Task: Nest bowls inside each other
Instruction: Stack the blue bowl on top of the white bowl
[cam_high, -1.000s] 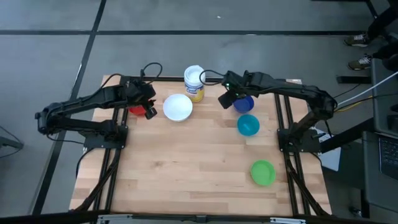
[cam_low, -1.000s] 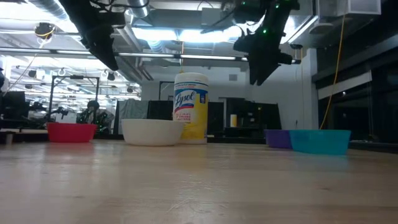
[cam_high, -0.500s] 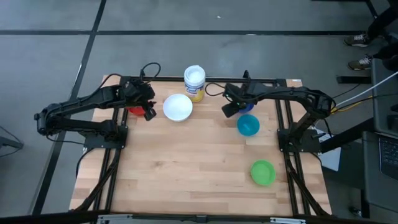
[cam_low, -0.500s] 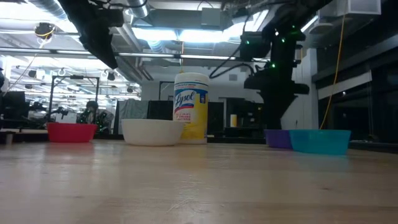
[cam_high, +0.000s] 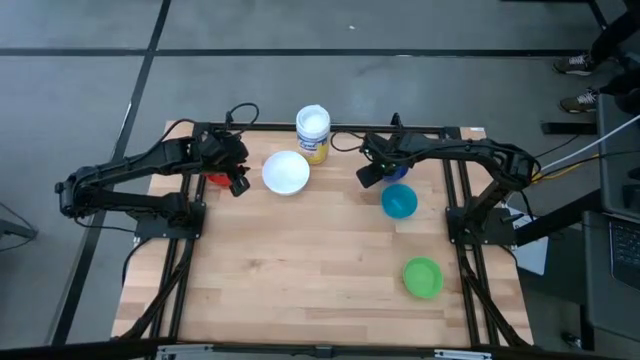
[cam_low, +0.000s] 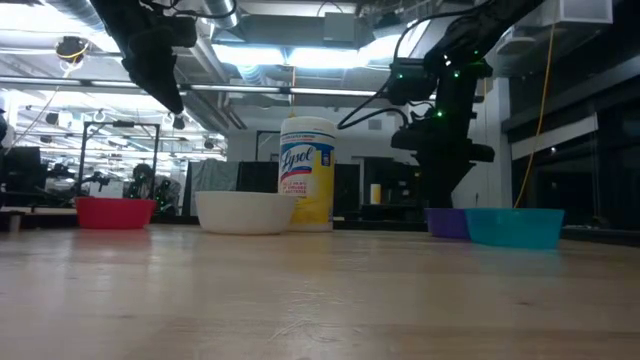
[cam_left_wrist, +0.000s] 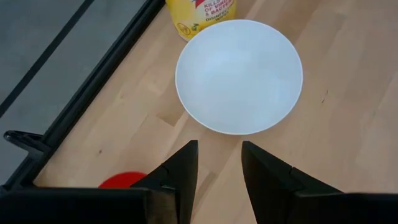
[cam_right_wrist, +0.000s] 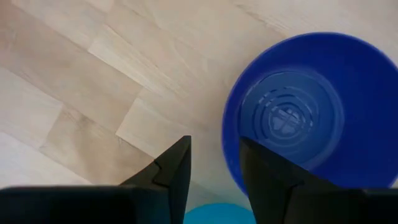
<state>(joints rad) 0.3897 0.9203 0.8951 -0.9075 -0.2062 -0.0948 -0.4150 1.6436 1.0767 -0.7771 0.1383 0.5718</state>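
Five bowls stand on their bases on the wooden table. The red one (cam_high: 213, 179) is at the far left, the white one (cam_high: 285, 172) beside it. The dark blue bowl (cam_high: 400, 171), the teal one (cam_high: 399, 202) and the green one (cam_high: 422, 277) are on the right. My right gripper (cam_high: 368, 176) is open and low at the dark blue bowl (cam_right_wrist: 305, 112). One finger (cam_right_wrist: 264, 171) is over its inside and the other (cam_right_wrist: 177, 168) is outside its rim. My left gripper (cam_left_wrist: 217, 155) hangs open, high between the red bowl (cam_left_wrist: 123, 180) and the white bowl (cam_left_wrist: 239, 74). My right gripper points down, astride the left part of the dark blue bowl's rim (cam_right_wrist: 226, 146). I cannot tell whether either finger touches the rim. The bowl stands flat on the table.
A yellow jar with a white lid (cam_high: 312, 131) stands at the far edge behind the white bowl. Black frame rails (cam_high: 455, 190) run along both sides of the table. The near half of the board holds only the green bowl.
My right gripper has come down from well above the table to the dark blue bowl's left rim, its fingers still apart. The bowls have not moved.
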